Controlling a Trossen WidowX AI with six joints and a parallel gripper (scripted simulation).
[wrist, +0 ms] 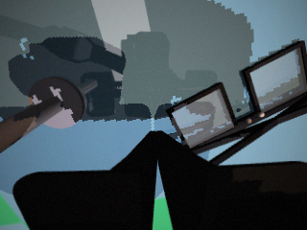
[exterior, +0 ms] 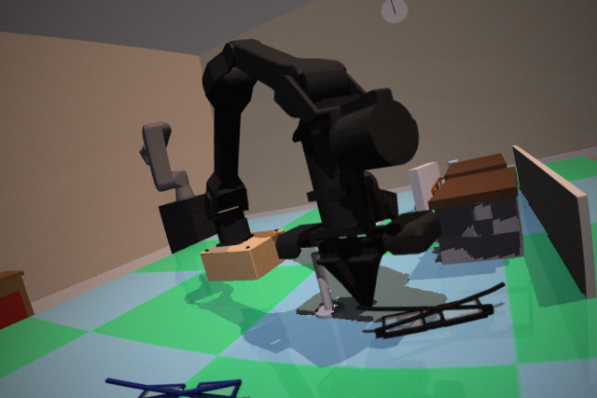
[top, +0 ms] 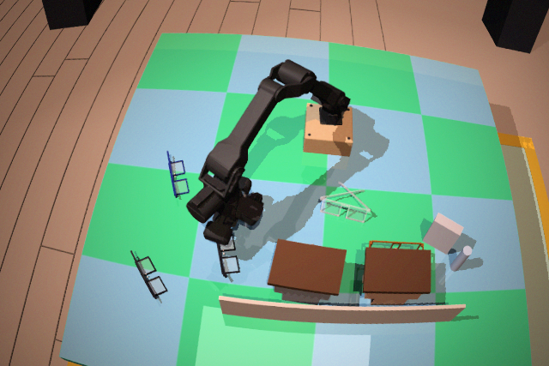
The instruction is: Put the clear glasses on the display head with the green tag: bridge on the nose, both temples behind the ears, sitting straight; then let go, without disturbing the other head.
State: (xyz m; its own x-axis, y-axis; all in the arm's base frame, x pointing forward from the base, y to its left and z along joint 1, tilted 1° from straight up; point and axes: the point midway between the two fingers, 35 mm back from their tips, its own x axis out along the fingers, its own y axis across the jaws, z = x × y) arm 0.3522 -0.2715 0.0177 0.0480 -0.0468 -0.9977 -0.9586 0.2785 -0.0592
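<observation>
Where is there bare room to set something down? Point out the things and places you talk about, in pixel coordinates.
There is room between the blue glasses (top: 180, 186) (exterior: 192, 390) and the black glasses at far left (top: 150, 274), and between the wooden base (top: 328, 146) (exterior: 229, 266) and the clear glasses (top: 348, 210). It is crowded around the jaws, with black glasses and a post close by.

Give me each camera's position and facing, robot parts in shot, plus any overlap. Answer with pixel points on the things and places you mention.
Top: high above the table, looking steeply down; whole arm (top: 255, 118).
Exterior: low at the table's side, looking across it; arm (exterior: 226, 138), tool (exterior: 368, 304).
Wrist: on the arm, looking past the closed tool (wrist: 156, 133).
Exterior and wrist share black-framed glasses (exterior: 434, 319) (wrist: 240, 126).
</observation>
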